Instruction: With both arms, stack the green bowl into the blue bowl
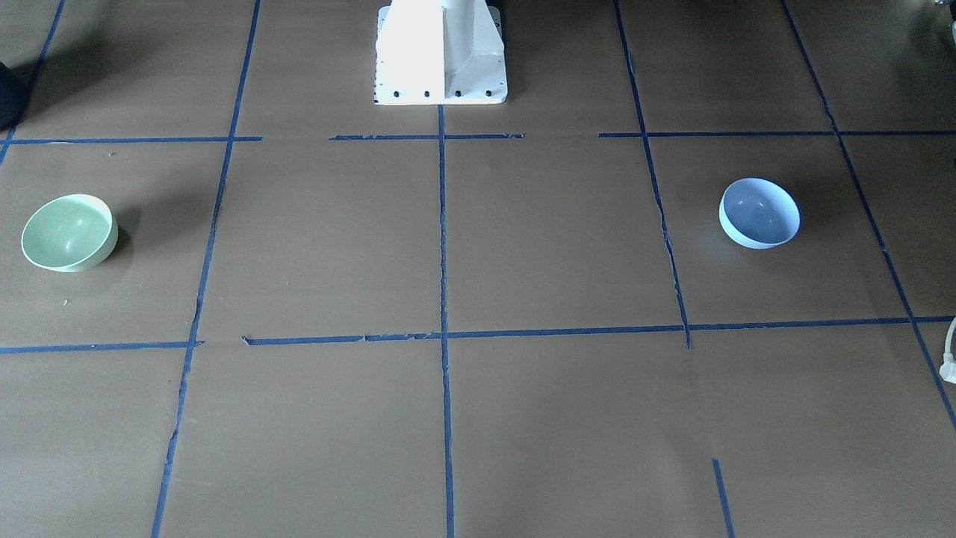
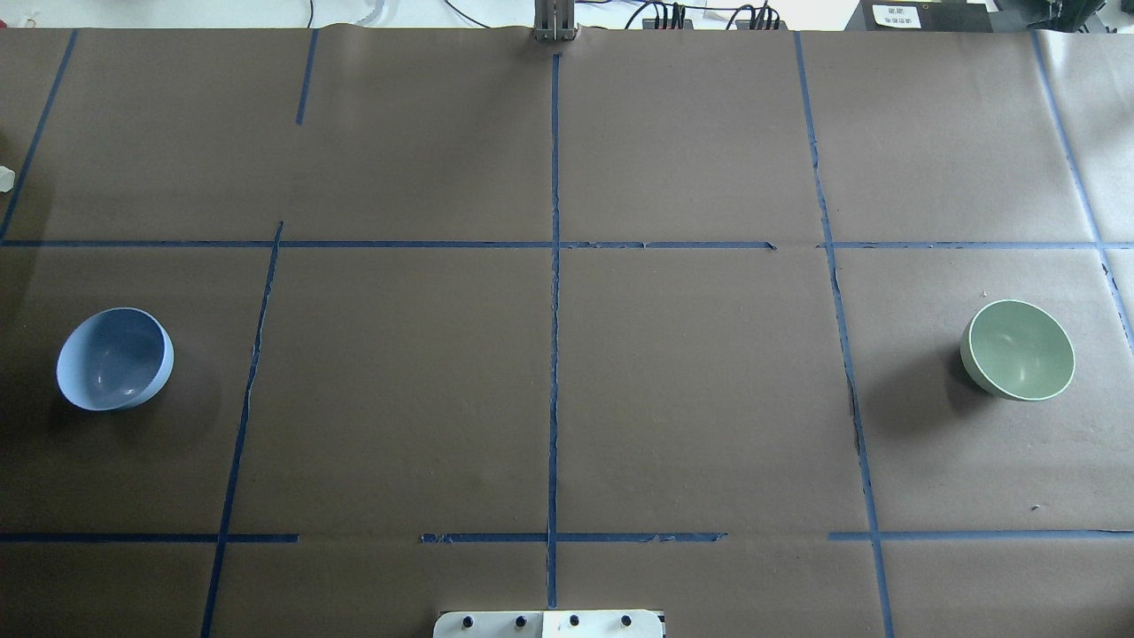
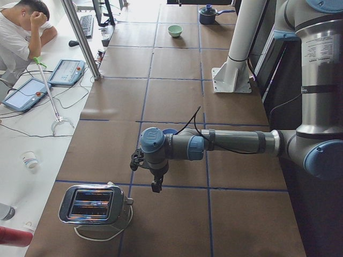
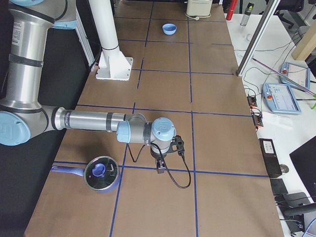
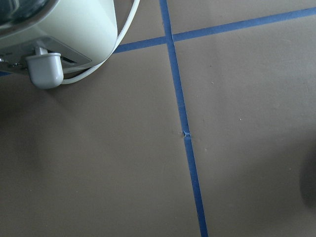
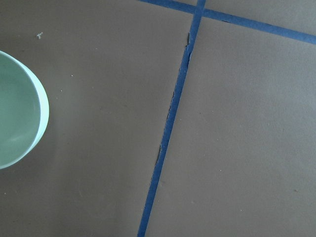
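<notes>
The green bowl (image 1: 69,232) stands upright on the brown table. It also shows in the overhead view (image 2: 1019,350), far off in the exterior left view (image 3: 174,30), and at the left edge of the right wrist view (image 6: 17,123). The blue bowl (image 1: 759,213) stands upright at the other end (image 2: 114,359) (image 4: 169,28); in the exterior left view it peeks out behind the left arm (image 3: 170,131). The left gripper (image 3: 156,185) hangs above the table near the blue bowl. The right gripper (image 4: 160,167) hangs near the green bowl, which the arm hides there. Whether either gripper is open, I cannot tell.
The white pedestal base (image 1: 441,60) stands at the table's robot-side edge. A toaster (image 3: 94,206) with a white cable sits at the left end, close to the left wrist (image 5: 59,29). A lidded pot (image 4: 101,174) sits at the right end. A person (image 3: 21,32) sits beside the table.
</notes>
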